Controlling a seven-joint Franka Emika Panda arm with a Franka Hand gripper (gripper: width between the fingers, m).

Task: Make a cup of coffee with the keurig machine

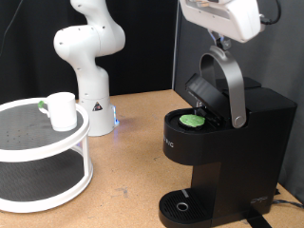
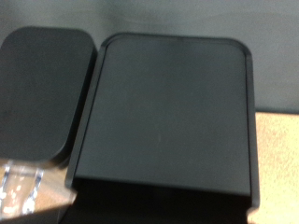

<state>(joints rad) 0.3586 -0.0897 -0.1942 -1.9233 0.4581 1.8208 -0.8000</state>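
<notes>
The keurig machine [image 1: 237, 133] stands at the exterior view's right with its lid raised by the grey curved handle [image 1: 231, 85]. A green-topped pod [image 1: 193, 121] sits in the open chamber. My gripper [image 1: 220, 42] hangs at the top right, just above the top of the handle, and its fingers are too small to read. The white cup [image 1: 63, 110] stands far left on the upper tier of a round white rack [image 1: 57, 142]; nothing stands on the drip base [image 1: 182, 205]. The wrist view shows mostly the machine's black top [image 2: 168, 112]; the fingers do not show clearly there.
The white arm's base [image 1: 90, 66] stands at the back, between the rack and the machine. The wooden table [image 1: 133, 161] stretches between them. In the wrist view a strip of table [image 2: 278, 168] shows beside the machine.
</notes>
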